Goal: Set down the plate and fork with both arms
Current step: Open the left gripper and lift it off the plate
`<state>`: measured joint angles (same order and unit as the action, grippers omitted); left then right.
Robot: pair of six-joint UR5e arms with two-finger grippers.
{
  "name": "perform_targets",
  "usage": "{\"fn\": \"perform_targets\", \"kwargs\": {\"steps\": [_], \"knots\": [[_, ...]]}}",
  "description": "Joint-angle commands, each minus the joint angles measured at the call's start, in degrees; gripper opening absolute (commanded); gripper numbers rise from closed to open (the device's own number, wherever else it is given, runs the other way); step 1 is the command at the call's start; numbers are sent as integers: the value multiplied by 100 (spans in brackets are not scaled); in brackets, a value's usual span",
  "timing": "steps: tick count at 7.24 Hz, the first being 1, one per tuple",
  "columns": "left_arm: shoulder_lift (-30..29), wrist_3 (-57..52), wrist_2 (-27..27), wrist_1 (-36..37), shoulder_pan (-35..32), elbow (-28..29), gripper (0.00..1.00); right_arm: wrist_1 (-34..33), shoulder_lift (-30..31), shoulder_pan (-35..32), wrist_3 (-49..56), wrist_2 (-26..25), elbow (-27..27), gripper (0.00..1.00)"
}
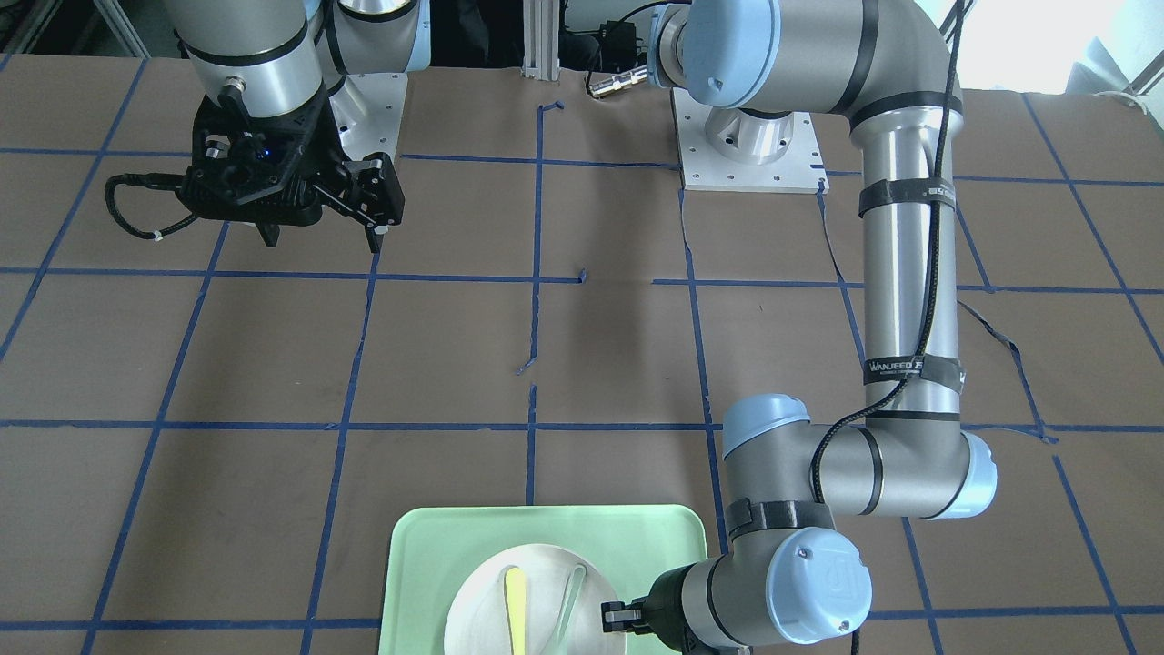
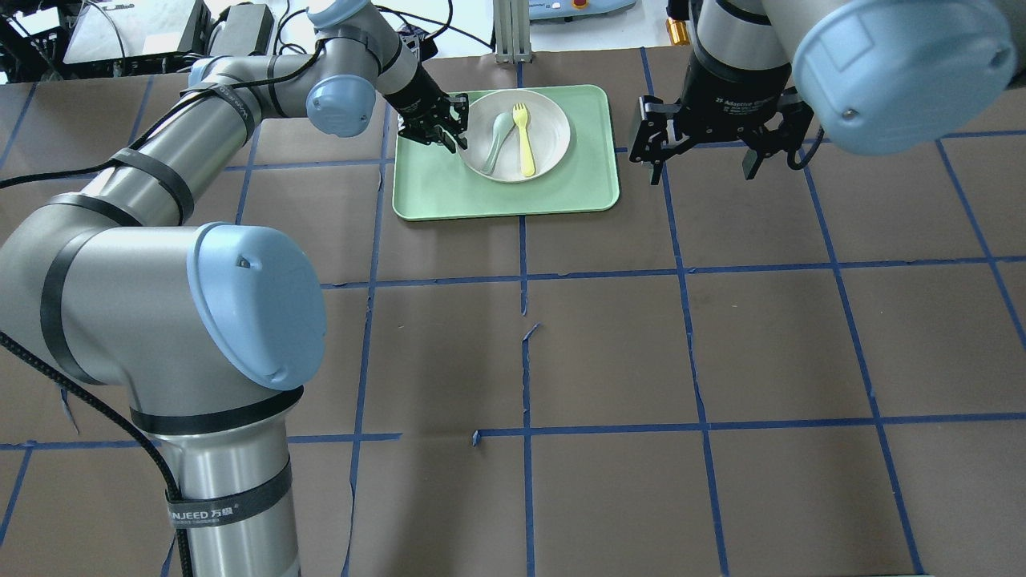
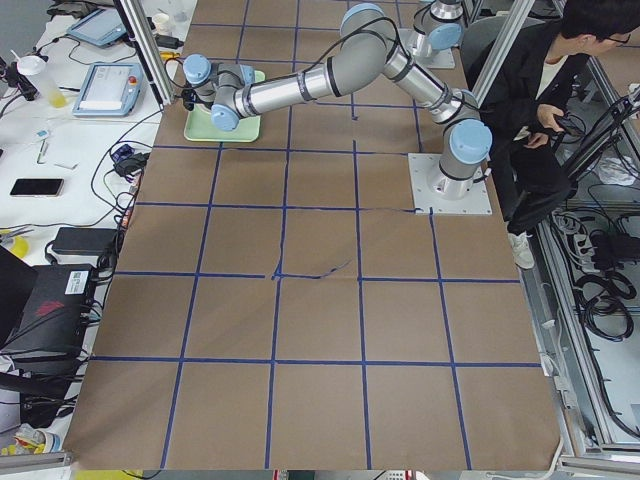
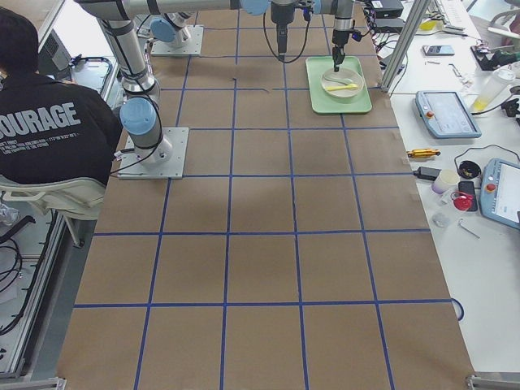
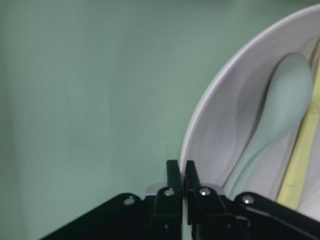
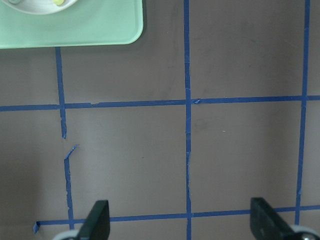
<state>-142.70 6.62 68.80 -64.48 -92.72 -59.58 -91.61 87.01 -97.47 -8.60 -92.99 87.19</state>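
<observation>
The off-white plate (image 2: 547, 132) lies on the mint-green tray (image 2: 505, 192) at the far side of the table. The yellow fork (image 2: 525, 140) and a pale grey-green spoon (image 2: 497, 140) lie in the plate. My left gripper (image 2: 447, 132) is at the plate's left rim. In the left wrist view the left gripper (image 5: 180, 172) is shut on the plate's rim (image 5: 210, 115), with the spoon (image 5: 280, 110) and fork (image 5: 300, 160) just beyond. My right gripper (image 2: 697, 152) is open and empty, above the table to the right of the tray; it also shows in the right wrist view (image 6: 180, 222).
The table is brown with a blue tape grid. The tray's corner (image 6: 75, 25) shows at the top left of the right wrist view. A person (image 3: 540, 80) sits by the robot's base. Devices lie on the side bench (image 4: 443, 114).
</observation>
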Motion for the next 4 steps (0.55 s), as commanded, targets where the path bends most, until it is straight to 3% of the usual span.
{"fn": "perform_targets", "kwargs": {"steps": [1, 4], "knots": [[380, -100, 80, 111, -1, -351, 100, 2, 0, 0, 7, -9, 0, 100], [1906, -91, 897, -20, 279, -1823, 100, -6, 0, 0, -2, -9, 0, 100]]}}
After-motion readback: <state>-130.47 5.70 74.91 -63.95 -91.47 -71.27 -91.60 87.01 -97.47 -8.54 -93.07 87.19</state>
